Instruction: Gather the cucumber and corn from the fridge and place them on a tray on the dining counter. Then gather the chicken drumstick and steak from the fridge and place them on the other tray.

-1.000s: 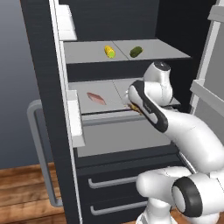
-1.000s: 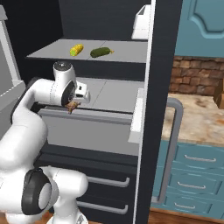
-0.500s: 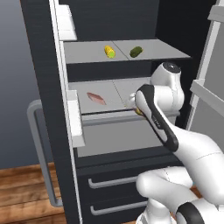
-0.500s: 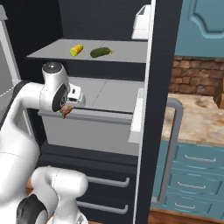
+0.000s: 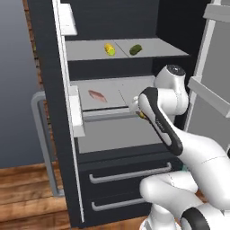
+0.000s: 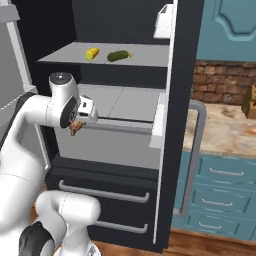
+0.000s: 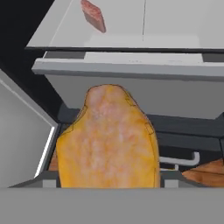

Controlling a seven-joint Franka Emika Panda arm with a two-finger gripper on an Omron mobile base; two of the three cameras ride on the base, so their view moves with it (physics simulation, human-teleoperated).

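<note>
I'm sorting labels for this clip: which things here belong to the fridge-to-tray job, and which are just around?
Job:
fridge, open
corn and cucumber, top shelf
steak, lower shelf
chicken drumstick, in the gripper

Around:
teal drawers
brick wall
wood floor

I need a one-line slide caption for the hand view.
Golden-tan teardrop chicken drumstick held in the pincer before the open dark fridge, flat pinkish-red steak lying on its grey shelf.
</note>
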